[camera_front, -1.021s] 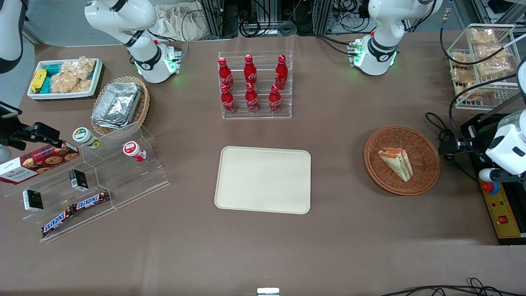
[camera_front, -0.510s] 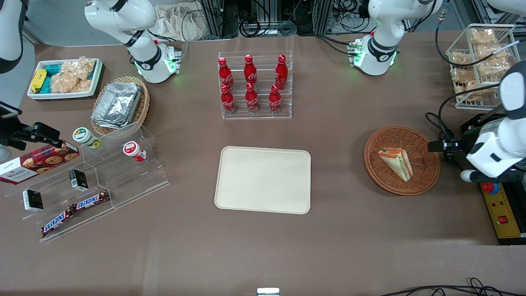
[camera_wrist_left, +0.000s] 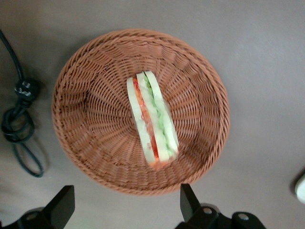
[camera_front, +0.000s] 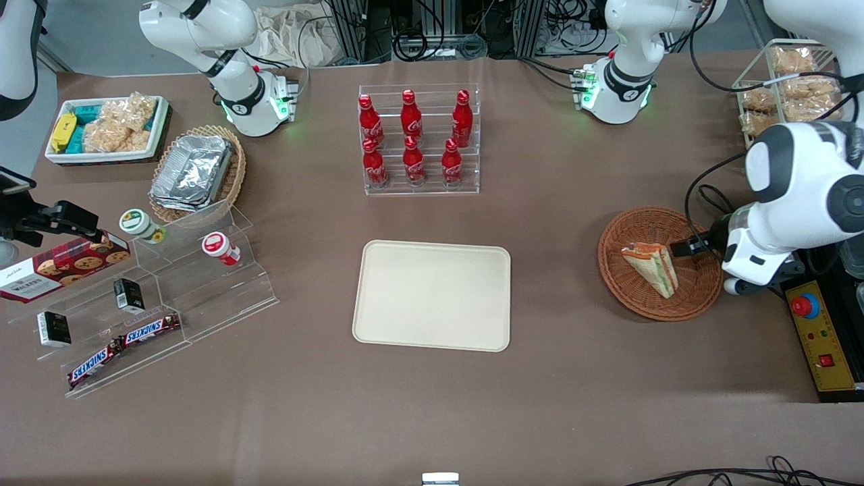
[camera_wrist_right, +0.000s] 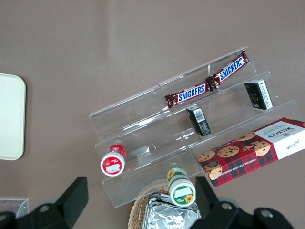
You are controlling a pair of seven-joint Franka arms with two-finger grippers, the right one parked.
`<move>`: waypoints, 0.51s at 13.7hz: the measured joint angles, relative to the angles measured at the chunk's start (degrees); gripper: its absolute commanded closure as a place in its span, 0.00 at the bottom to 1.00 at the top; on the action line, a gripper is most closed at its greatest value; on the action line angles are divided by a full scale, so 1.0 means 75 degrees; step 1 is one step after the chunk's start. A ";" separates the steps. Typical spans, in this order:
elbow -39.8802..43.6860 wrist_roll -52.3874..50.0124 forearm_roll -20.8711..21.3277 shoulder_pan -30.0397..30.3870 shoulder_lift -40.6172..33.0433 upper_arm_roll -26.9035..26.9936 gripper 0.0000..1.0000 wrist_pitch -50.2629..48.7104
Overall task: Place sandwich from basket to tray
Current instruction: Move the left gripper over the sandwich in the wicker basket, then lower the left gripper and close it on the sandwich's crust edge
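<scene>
The sandwich (camera_front: 651, 268), a pale wedge with orange and green layers, lies in the round reddish-brown basket (camera_front: 624, 226) toward the working arm's end of the table. My gripper (camera_front: 692, 248) hovers above the basket's rim on that end, apart from the sandwich. In the left wrist view the sandwich (camera_wrist_left: 152, 119) rests in the middle of the basket (camera_wrist_left: 90, 119), and the gripper (camera_wrist_left: 126, 210) stands open with nothing between its dark fingers (camera_wrist_left: 189, 202), just outside the rim. The cream tray (camera_front: 432, 295) lies flat and bare at the table's centre.
A clear rack of red cola bottles (camera_front: 418, 138) stands farther from the camera than the tray. A coiled black cable (camera_wrist_left: 19, 124) lies beside the basket. A yellow control box with a red button (camera_front: 820, 337) and a white wire rack (camera_front: 790, 88) sit at the working arm's end.
The left arm has swung in from the table's end toward the basket, bringing the gripper over the basket's rim. Sandwich, basket and tray have not moved.
</scene>
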 measured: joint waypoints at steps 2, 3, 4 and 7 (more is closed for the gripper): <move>-0.0403 -0.0729 -0.0005 0.0002 0.0183 0.0001 0.01 0.0727; -0.0509 -0.1088 -0.0005 0.0002 0.0337 0.0001 0.01 0.1100; -0.0539 -0.1386 -0.0005 0.0002 0.0499 0.0001 0.01 0.1374; -0.0564 -0.1774 -0.0005 0.0002 0.0801 0.0001 0.02 0.1743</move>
